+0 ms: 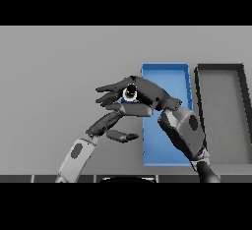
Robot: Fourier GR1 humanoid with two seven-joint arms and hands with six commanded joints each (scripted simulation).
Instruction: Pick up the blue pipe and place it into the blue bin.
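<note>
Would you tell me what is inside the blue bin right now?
The blue bin shows only bare blue floor where visible. The right hand, gripping the blue pipe, and its forearm cover the bin's middle and right parts, so those stay unseen.

A dark grey bin (221, 116) sits on the grey table (49, 76) at the right of the scene; it appears empty, though its near corner is hidden.

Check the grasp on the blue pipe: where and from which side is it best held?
Around its round body, from the right, as the right hand holds the blue pipe now: its open end faces the camera, so fingers wrap the curved sides beside the blue bin.
</note>
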